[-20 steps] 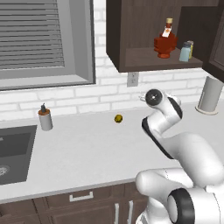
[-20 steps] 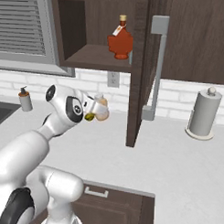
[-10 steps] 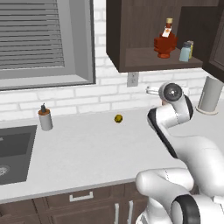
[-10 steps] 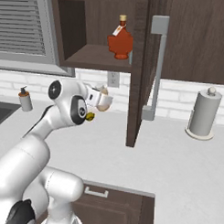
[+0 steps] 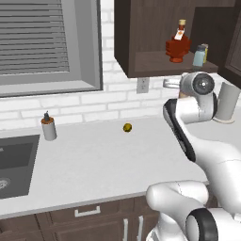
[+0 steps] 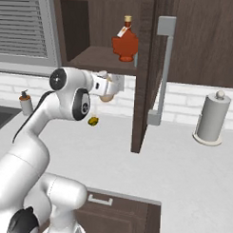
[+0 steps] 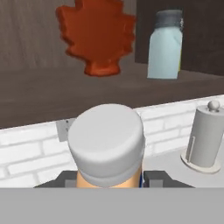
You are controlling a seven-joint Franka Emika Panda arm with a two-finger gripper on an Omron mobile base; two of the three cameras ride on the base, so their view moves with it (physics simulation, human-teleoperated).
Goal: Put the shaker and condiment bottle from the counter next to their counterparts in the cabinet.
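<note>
The condiment bottle (image 7: 106, 146) sat gripped in the hand (image 6: 110, 87), its pale cap close to the camera and its tan body pinched between the closed fingers, raised above the bench (image 5: 94, 160) and just below the cabinet (image 5: 150, 33) shelf. In the hand view the dark red bottle (image 7: 96, 37) stood at about 12 o'clock from the cap, and the pale blue shaker (image 7: 165, 46) at about 1 o'clock, already on the shelf with a sliver of yellow-green showing behind it. The likely trouble was the shelf's front edge: lifting too little could catch the bottle on it and twist it loose, and pushing in too far could knock the red bottle over. A small yellow object (image 5: 127, 127) lay on the bench.
</note>
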